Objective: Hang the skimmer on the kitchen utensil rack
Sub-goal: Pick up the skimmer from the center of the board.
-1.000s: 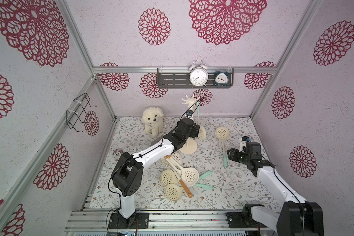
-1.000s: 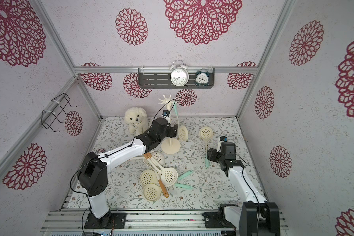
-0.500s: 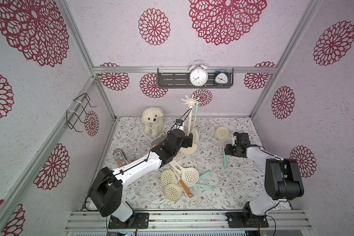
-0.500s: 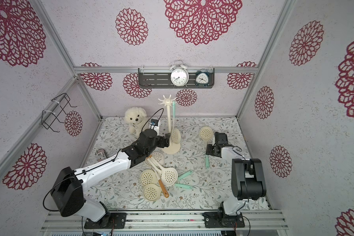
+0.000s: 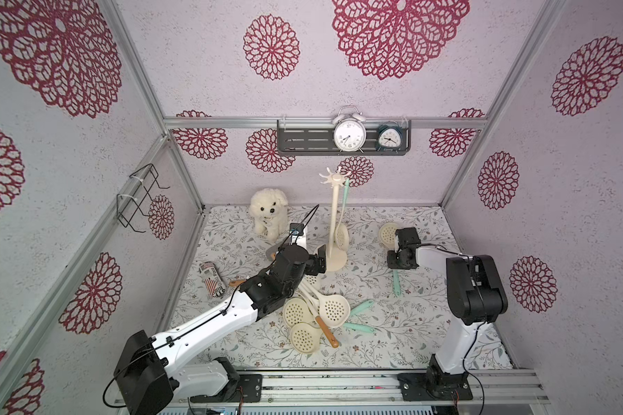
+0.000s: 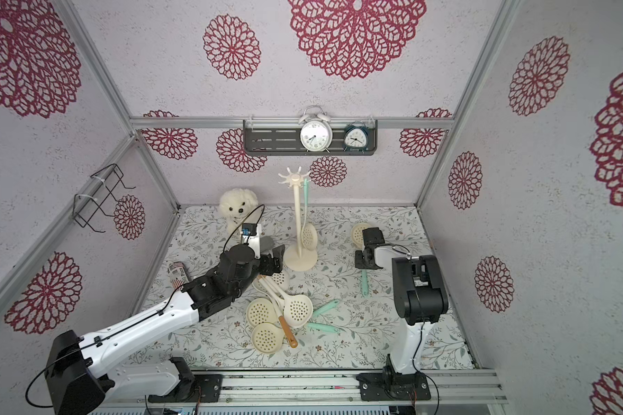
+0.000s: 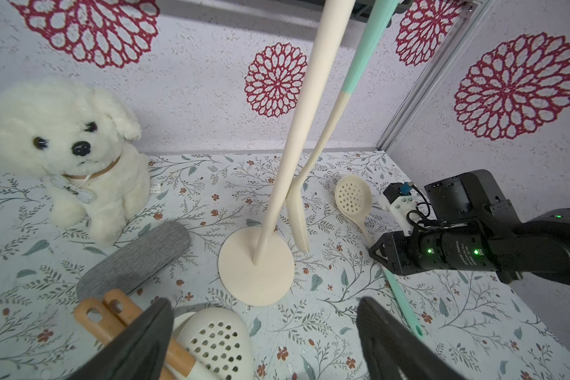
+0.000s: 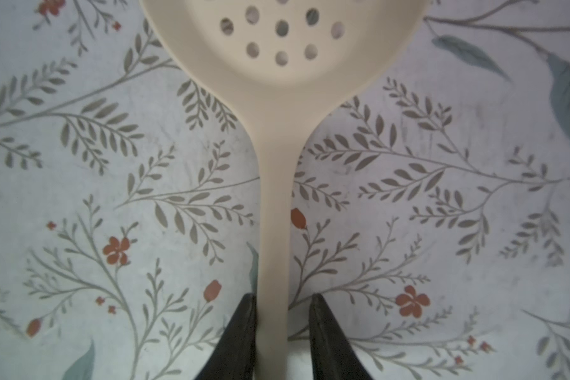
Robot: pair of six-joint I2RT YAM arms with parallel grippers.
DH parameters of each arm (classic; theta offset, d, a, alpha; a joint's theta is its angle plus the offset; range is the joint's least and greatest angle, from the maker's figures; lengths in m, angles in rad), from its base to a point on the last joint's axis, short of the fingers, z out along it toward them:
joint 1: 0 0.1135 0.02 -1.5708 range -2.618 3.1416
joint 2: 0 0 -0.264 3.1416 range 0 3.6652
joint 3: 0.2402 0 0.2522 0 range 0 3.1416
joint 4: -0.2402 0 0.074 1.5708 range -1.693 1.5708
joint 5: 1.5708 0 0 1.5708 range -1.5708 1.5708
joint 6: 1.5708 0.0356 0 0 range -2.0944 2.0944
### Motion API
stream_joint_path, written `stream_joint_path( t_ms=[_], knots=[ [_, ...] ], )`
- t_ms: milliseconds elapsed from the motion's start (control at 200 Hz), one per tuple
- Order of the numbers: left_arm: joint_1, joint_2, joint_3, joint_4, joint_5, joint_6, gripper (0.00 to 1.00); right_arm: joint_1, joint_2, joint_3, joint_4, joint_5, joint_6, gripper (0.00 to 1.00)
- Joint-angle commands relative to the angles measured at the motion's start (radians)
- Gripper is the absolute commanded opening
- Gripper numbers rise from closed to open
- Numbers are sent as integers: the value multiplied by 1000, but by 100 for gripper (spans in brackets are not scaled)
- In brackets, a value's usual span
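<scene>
Leftmost, left gripper (image 5: 321,260) hovers high just beside the rack (image 5: 335,215), jaws spread wide and holding nothing. It looks parked clear of the work, above the pile (image 5: 317,309) of spare skimmers. Rack stands upright toward the back of the mat (image 5: 428,323). Hung skimmer (image 5: 341,235) dangles from a crown hook by its mint handle, bowl down near the base (that hook is taken, others look free). Right of that, skimmer (image 8: 273,197) lies flat on the mat, bowl toward the back wall, apart from the rack. Right gripper (image 8: 282,297) straddles its cream stem, jaws drawn close. One pad touches and a sliver of mat shows at the other, so I cannot tell if the grip is firm. Stem hold probably leaves the mint end free for a hook.
</scene>
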Motion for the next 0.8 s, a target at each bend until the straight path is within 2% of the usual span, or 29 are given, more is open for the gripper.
stream_joint_path(
  t_ms=[0, 50, 140, 260, 425, 510, 570, 660, 791],
  knots=[
    [-13, -33, -11, -30, -10, -21, 91, -1, -29, -23, -31, 25, 9, 8],
    [-14, -43, -9, -37, 10, -20, 91, -9, -73, -52, -10, 8, 33, 0],
    [-23, -64, -4, -45, 65, -7, 91, -24, -209, -149, 84, -64, 119, 0],
    [-24, -72, 15, -43, 207, 20, 92, -53, -465, -334, 261, -156, 290, 0],
    [-44, -17, 42, -22, 379, 12, 92, -54, -835, -669, 629, -232, 679, 0],
    [-73, 33, 54, 1, 439, 8, 92, -51, -993, -804, 753, -233, 906, 0],
    [-102, 80, 74, 2, 457, 15, 92, -37, -1099, -845, 744, -201, 999, 0],
    [-141, 148, 110, 1, 472, 35, 91, -12, -1228, -852, 628, -145, 1087, 0],
    [-177, 236, 172, 1, 491, 69, 92, 1, -1343, -865, 526, -145, 1183, 0]
  ],
)
